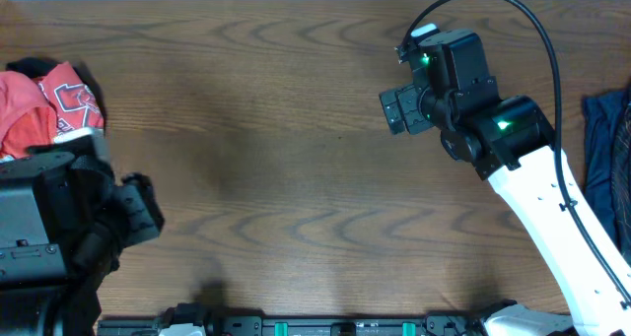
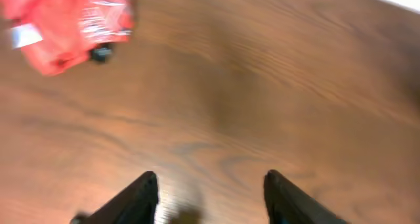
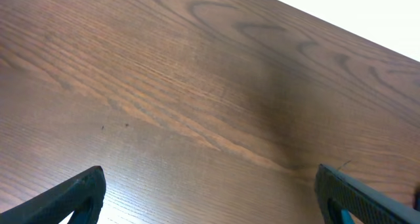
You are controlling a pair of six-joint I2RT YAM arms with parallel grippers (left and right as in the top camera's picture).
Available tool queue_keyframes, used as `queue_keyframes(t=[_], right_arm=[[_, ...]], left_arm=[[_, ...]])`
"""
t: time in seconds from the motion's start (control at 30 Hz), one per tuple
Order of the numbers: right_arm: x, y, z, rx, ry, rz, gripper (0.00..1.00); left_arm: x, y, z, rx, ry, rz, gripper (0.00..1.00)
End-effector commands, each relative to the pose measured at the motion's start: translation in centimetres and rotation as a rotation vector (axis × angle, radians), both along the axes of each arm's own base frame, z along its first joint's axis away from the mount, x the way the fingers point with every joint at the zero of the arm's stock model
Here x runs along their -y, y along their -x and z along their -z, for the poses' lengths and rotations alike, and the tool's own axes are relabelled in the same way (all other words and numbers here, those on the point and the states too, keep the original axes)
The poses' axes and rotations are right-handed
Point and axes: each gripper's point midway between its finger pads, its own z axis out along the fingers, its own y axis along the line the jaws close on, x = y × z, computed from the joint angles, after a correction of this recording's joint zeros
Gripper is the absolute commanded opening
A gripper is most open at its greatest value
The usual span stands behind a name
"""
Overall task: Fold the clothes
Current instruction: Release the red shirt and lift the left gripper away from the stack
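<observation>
Looming black left arm (image 1: pixel 44 233) fills the overhead's lower corner; coral-red T-shirt (image 1: pixel 35 109) lies bunched beside it at the table (image 1: pixel 296 178) edge. Left gripper (image 2: pixel 213 198) half parted, empty, shirt blurry, probably crumpled. Right gripper (image 3: pixel 210 191) gapes wide, holding nothing.

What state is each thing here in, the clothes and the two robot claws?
Red T-shirt: bunched up on the left, not held.
Dark blue garment: crumpled on the right, not held.
Left gripper: open, empty.
Right gripper: open wide, empty.
</observation>
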Motion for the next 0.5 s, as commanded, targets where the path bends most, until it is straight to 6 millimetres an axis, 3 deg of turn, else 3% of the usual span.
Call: queue_keyframes(t=[0.0, 0.2, 0.37, 0.4, 0.47], right_arm=[[0.4, -0.2, -0.9, 0.025, 0.004, 0.005, 0.99], [0.4, -0.2, -0.9, 0.025, 0.004, 0.005, 0.99], [0.4, -0.2, -0.9, 0.025, 0.004, 0.005, 0.99], [0.4, -0.2, -0.9, 0.025, 0.004, 0.005, 0.99], [0.4, -0.2, -0.9, 0.025, 0.004, 0.005, 0.99]], left_arm=[[-2.8, 0.3, -0.7, 0.027, -0.059, -0.190, 0.57], [-2.1, 0.2, -0.5, 0.026, -0.023, -0.164, 0.74], [0.1, 0.0, -0.2, 0.018, 0.074, -0.081, 0.79], [0.4, -0.1, -0.2, 0.017, 0.087, -0.070, 0.79], [0.8, -0.1, -0.2, 0.016, 0.106, -0.054, 0.66]])
